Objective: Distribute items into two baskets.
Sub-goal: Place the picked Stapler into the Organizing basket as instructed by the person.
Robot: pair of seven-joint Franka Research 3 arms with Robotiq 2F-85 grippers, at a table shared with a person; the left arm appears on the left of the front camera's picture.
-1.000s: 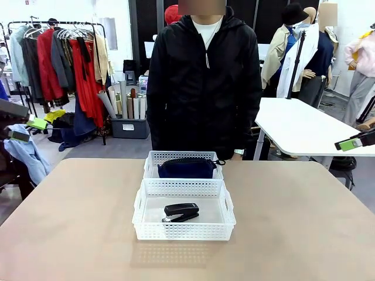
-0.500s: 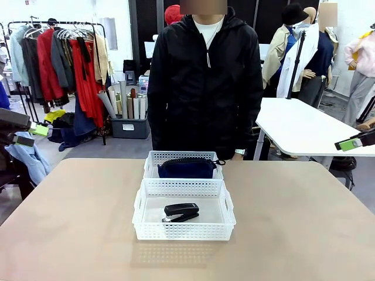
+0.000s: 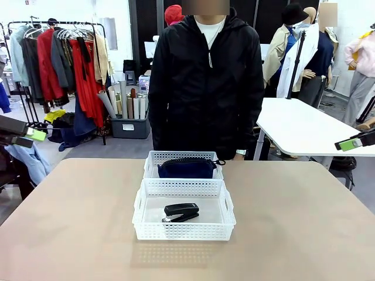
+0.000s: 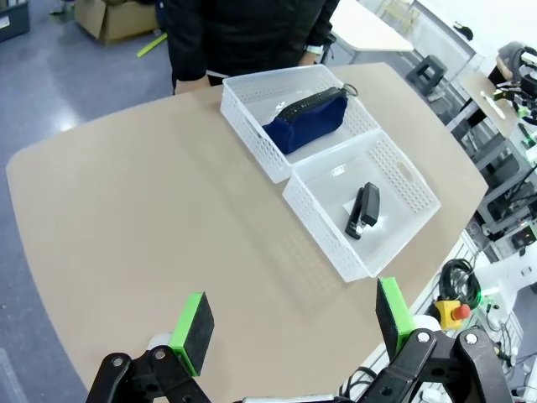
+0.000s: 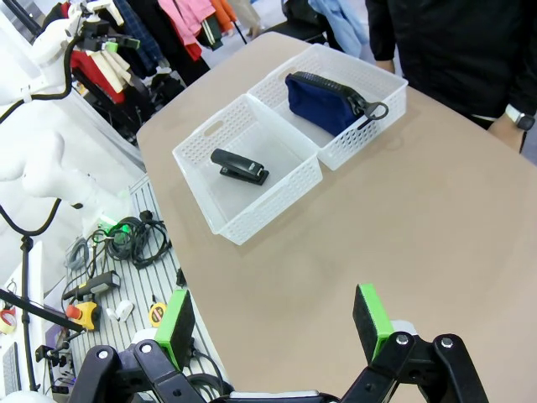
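- front view: two white baskets sit one behind the other at the middle of the tan table (image 3: 304,234), long sides touching.
- the near basket (image 3: 183,232) holds the black stapler (image 3: 181,212), lying flat on its floor.
- the far basket (image 3: 153,166), just in front of the person (image 3: 205,82), holds the navy pouch (image 3: 186,168), which fills most of its length.
- the left gripper (image 4: 289,321) hangs off the table's left edge, jaws spread wide, nothing between the green pads (image 4: 193,329).
- the right gripper (image 5: 273,323) is off the right side, well apart from the baskets, jaws also wide apart and empty.
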